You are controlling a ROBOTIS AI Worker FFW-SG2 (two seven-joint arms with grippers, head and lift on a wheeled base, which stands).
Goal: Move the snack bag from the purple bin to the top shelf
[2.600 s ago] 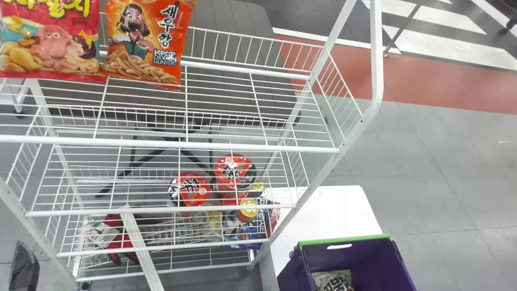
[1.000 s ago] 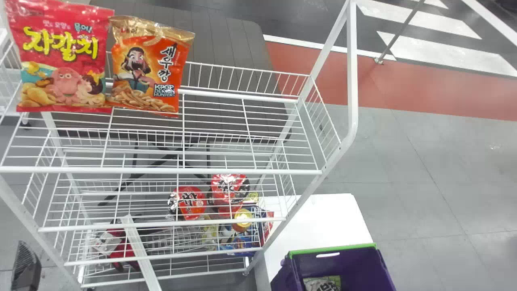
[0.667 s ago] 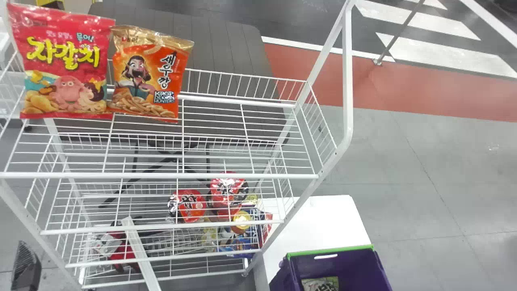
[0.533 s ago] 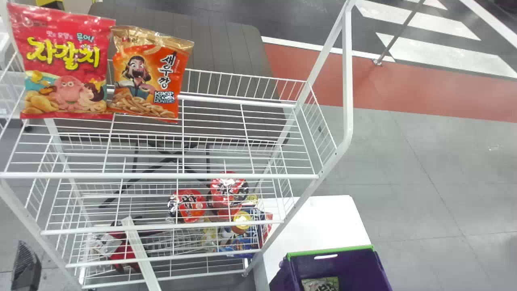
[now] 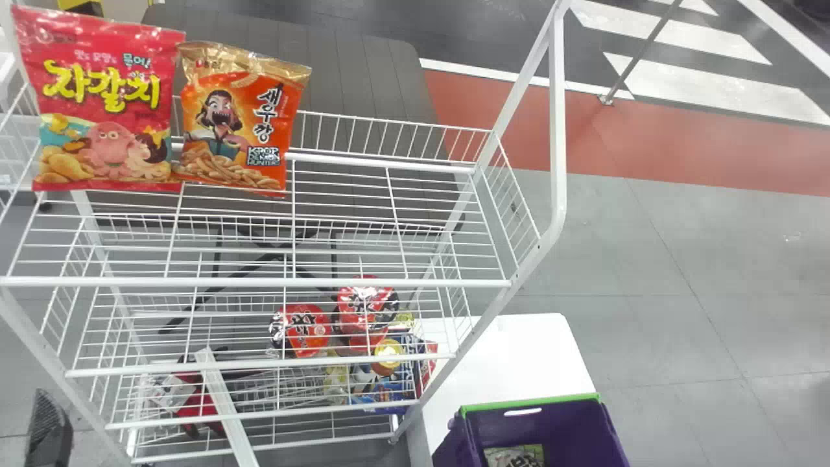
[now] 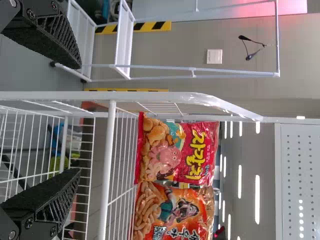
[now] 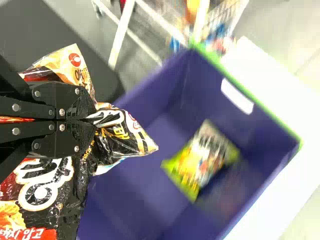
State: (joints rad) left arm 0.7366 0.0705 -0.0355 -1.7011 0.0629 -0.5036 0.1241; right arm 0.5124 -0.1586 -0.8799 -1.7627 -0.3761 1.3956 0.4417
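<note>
1 snack bag [image 7: 42, 185] pinched by right gripper [image 7: 93, 120] | over purple bin [image 5: 564, 421] | left gripper [image 5: 49, 428] spread

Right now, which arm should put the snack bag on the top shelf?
Probably the right: the right gripper is holding the black snack bag, while the left gripper is open and empty.

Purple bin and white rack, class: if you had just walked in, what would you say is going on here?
A robot is stocking the rack. Its right gripper is shut on a black and orange snack bag, with the purple bin below, where another bag lies. The held bag is not yet on the top shelf, where a red bag and an orange bag stand. The left gripper is open and empty near the rack.
</note>
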